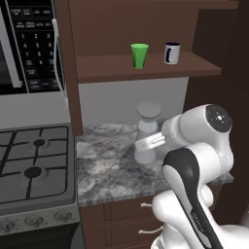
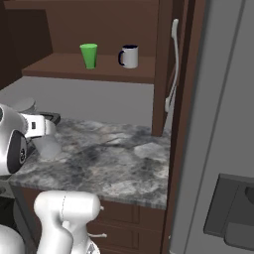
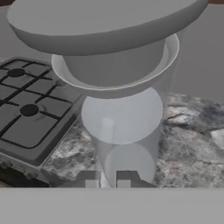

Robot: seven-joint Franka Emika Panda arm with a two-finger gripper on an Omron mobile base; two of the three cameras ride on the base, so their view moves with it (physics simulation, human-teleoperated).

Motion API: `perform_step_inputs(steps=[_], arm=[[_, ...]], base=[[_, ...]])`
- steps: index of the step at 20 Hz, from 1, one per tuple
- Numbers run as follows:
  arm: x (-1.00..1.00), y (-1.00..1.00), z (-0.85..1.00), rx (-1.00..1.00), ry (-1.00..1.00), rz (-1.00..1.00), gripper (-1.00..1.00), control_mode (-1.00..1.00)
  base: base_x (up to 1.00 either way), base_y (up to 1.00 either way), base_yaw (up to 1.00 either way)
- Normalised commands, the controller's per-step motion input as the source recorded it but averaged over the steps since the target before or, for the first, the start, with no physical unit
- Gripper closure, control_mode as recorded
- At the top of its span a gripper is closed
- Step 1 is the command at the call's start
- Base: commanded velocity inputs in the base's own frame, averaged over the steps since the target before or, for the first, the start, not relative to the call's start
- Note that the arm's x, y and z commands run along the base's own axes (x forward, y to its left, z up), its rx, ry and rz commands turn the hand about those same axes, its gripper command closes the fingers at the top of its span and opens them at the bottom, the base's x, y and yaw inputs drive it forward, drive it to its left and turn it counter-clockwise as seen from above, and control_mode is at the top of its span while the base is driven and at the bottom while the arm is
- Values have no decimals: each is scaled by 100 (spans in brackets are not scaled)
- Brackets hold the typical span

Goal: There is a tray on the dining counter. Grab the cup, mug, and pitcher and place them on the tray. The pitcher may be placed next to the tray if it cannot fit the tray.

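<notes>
Grey marbled stone makes up the small desk [image 1: 107, 165] in front of me, set on dark brown drawers with pale handles. To its left sits a grey gas stove [image 1: 34, 165] with black grates, and above that a black microwave panel [image 1: 34, 44]. On the right stands a tall grey refrigerator [image 2: 218, 124] behind a dark wooden upright. A dark brown wooden shelf [image 1: 146, 68] runs across the wall above the desk.

On that shelf stand the bright green tapered plastic cup [image 1: 139, 55] and, just to its right and apart from it, the small white mug [image 1: 172, 53] with a dark handle. Both are upright and well above my tool.

The tall pale grey-white pitcher [image 1: 147, 132] with a narrow neck stands upright on the desk, near the back wall. My tool [image 1: 151, 141] reaches in from the right at the pitcher's lower body, clenched on the pitcher. In the hand view the pitcher [image 3: 124, 127] rises directly above the fingertips [image 3: 124, 178].
</notes>
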Motion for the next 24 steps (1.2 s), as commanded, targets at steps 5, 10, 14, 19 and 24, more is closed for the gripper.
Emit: perform_step_inputs(steps=[5,10,14,19,24], arm=[[-51,-16,10,1,0,0,100,-100],[-54,-28,18,0,-1,0,100,-100],[-53,-34,19,2,-1,0,100,-100],[-41,-10,24,2,0,0,100,-100],[-43,0,42,3,0,0,100,-100]], base=[[0,0,0],[0,0,0],[0,0,0],[0,0,0],[0,0,0]])
